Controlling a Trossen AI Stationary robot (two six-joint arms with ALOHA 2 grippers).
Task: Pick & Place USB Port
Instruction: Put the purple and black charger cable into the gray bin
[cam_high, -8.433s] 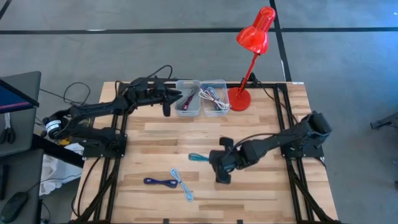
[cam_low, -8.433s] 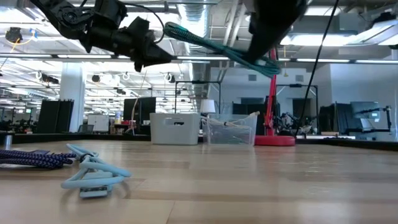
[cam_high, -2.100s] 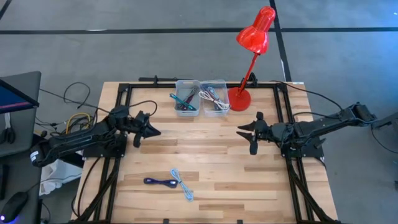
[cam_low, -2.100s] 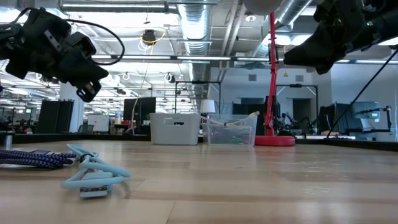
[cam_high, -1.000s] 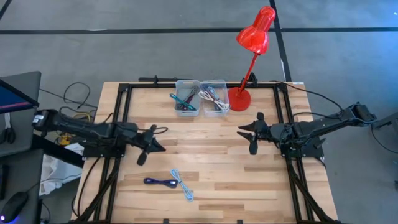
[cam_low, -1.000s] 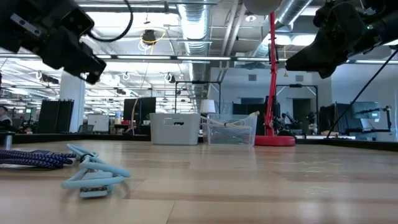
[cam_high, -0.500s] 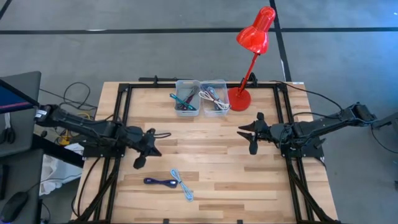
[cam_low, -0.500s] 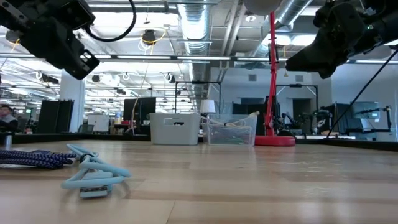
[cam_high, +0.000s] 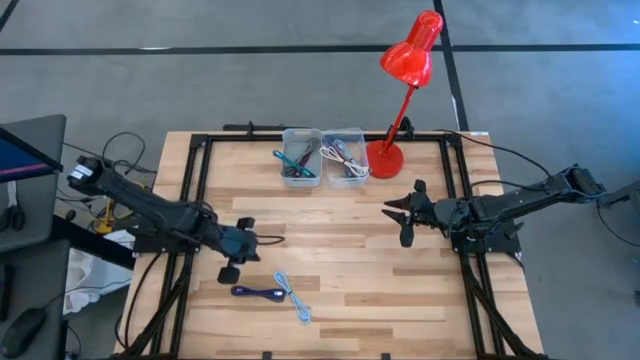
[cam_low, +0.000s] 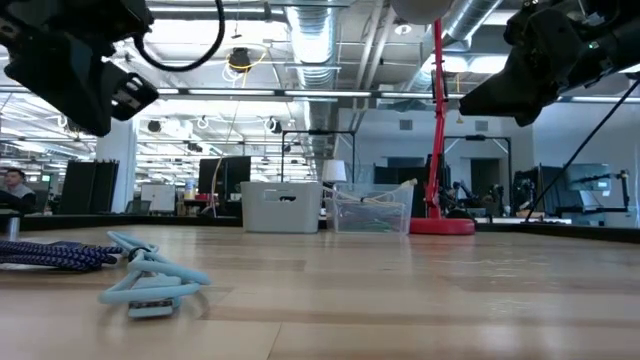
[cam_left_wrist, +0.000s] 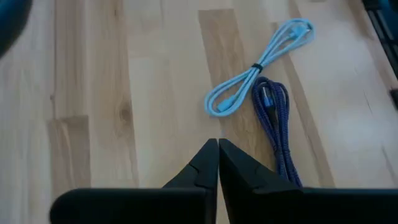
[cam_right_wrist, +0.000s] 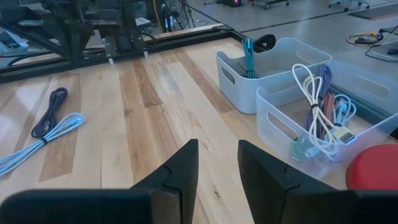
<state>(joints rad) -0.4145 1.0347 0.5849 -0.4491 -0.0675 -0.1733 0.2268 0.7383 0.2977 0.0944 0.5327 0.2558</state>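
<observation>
Already shut and empty, the left gripper (cam_high: 232, 262) hangs above the table (cam_high: 340, 300) just short of the two cables left on the wood; its fingers (cam_left_wrist: 214, 163) meet tip to tip in the left wrist view, holding nothing. Right gripper (cam_high: 404, 218): jaws part-open with a clear gap, nothing between them, parked in the air over the table's right side, well apart from the loose cables.

Outward from the left gripper: dark blue braided cable (cam_high: 258, 292) and light blue cable (cam_high: 292, 297) lie side by side, touching or nearly so, near the front edge, both coiled and tied.

Further back, two small bins stand beside the base of the red lamp (cam_high: 408, 60). Left bin (cam_high: 302, 157) holds a teal cable and others; right bin (cam_high: 345, 155) holds white and pale cables.

Judgement: several cables are already binned and two remain. Left arm looks set to take one next, likely the dark blue, but must open first. No grasp yet.
</observation>
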